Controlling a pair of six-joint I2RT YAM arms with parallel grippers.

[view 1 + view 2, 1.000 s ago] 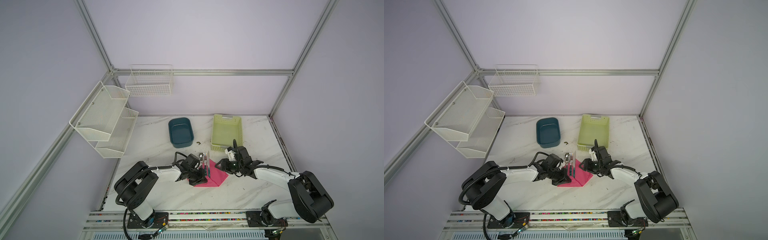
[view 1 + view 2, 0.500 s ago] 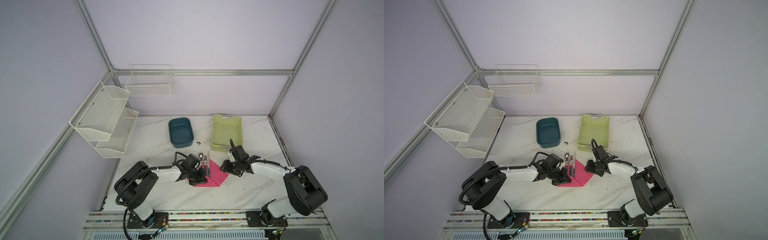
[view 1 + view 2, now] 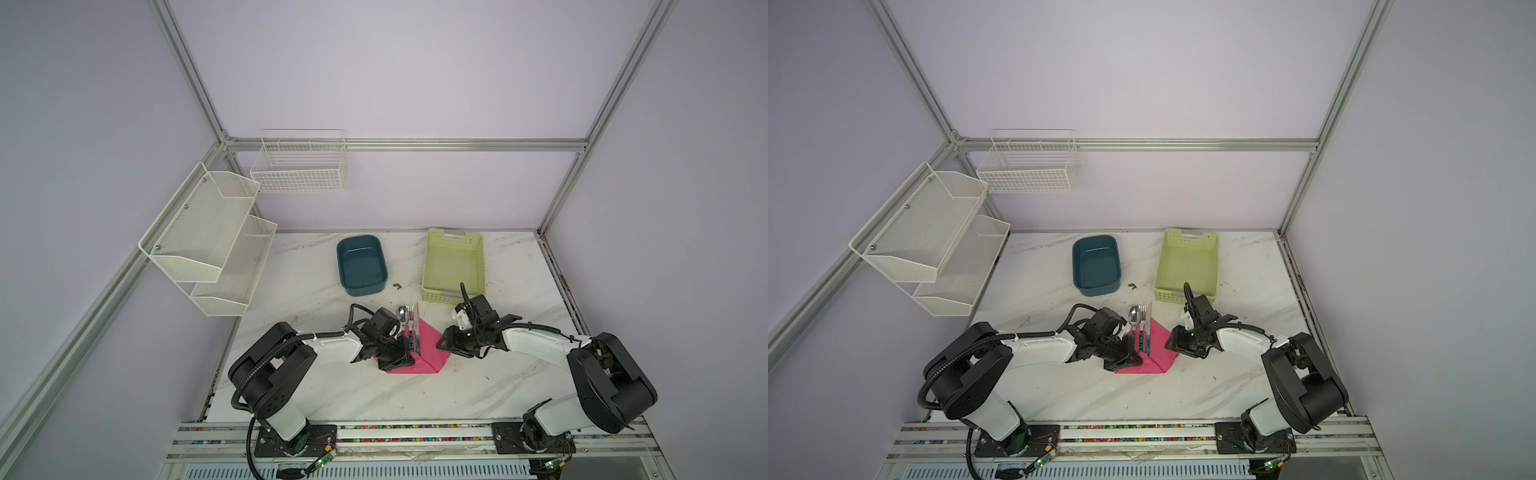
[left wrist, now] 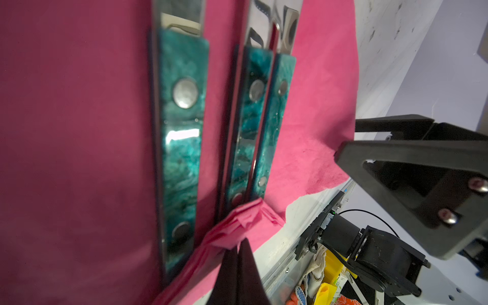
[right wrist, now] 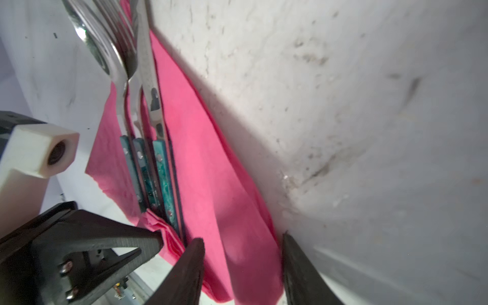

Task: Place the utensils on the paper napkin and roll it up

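Our left gripper point(image 4: 239, 247) pinches the napkin point(image 4: 66, 132) shut-jawed, so we should close the half-open, empty right gripper point(image 5: 241, 244) squarely on its three-o'clock edge.

Three steel utensils with teal speckled handles point(image 3: 410, 332) lie side by side on a pink paper napkin point(image 3: 430, 351) at the front middle of a white marble table point(image 3: 415, 399). The left gripper point(image 3: 405, 358) sits at the napkin's left, the right gripper point(image 3: 441, 343) at its right. Behind them, a teal plastic tub point(image 3: 360, 266) stands left of a pale green slotted basket point(image 3: 453, 266).
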